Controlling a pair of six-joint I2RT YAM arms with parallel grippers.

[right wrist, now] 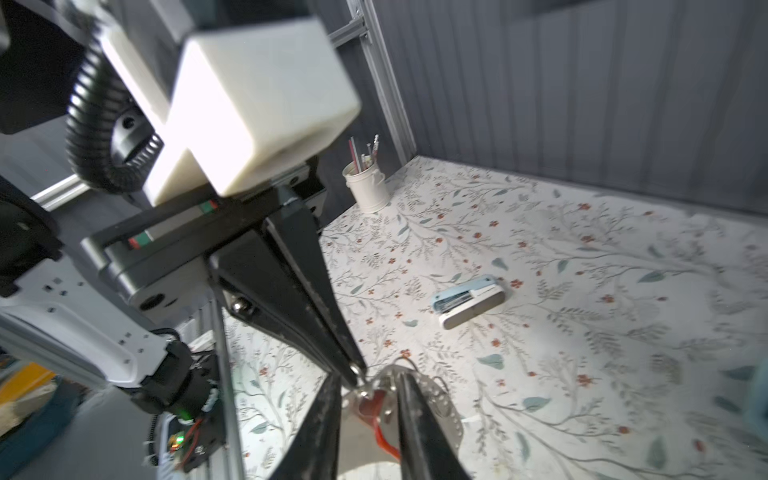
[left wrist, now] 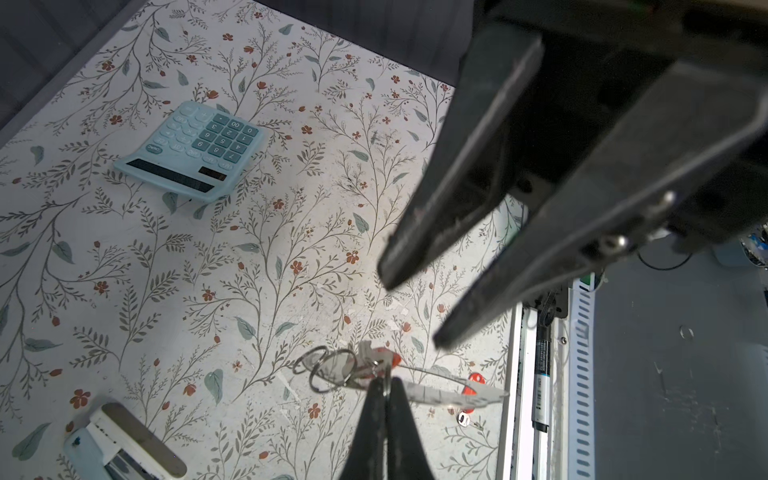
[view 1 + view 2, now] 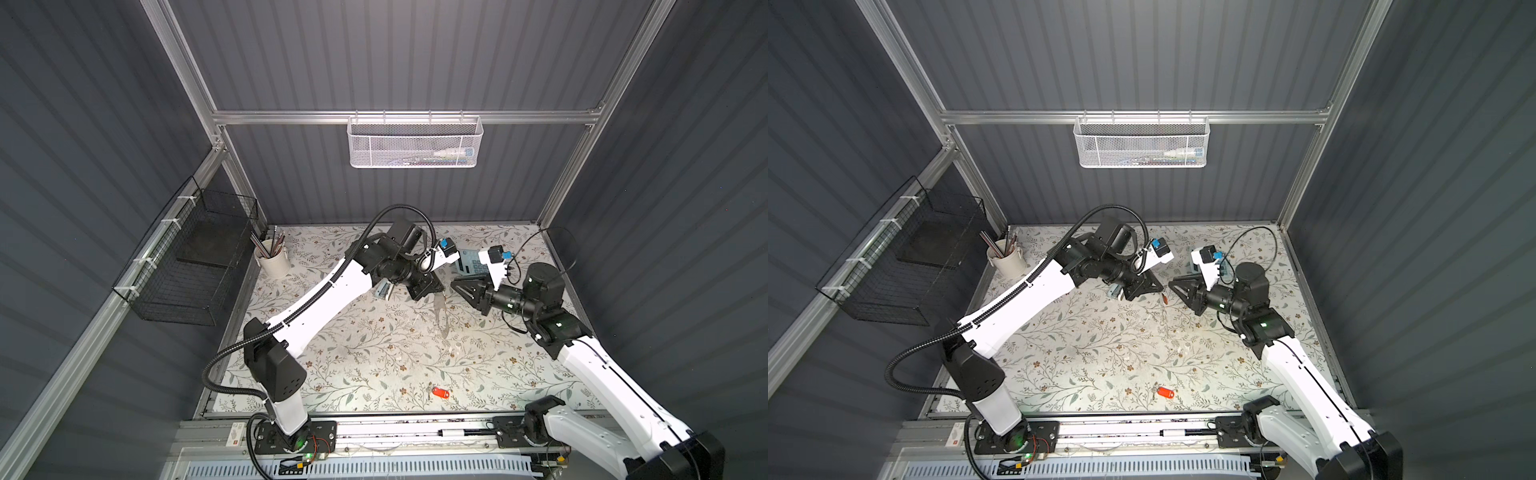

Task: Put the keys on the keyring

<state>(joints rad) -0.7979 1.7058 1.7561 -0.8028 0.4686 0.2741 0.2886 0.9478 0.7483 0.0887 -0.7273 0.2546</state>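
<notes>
The keyring (image 2: 449,395), a thin gray plate with small holes along its rim, hangs in the air between the two grippers, and it shows in a top view (image 3: 441,311). My left gripper (image 2: 384,380) is shut on its end, with a small metal ring pinched at the tips. One red key (image 2: 390,358) sits right there against the plate, and it also shows in the right wrist view (image 1: 374,405). My right gripper (image 1: 369,380) is open, its jaws standing just short of the plate and that key. A second red key (image 3: 441,392) lies on the table near the front edge.
A pale blue calculator (image 2: 191,149) lies at the back right of the table. A pale blue stapler (image 1: 469,299) lies under my left arm. A white pencil cup (image 3: 272,259) stands back left. Two wire rings (image 2: 328,368) hang by the keyring. A small silver key (image 2: 463,417) lies beside the second red key.
</notes>
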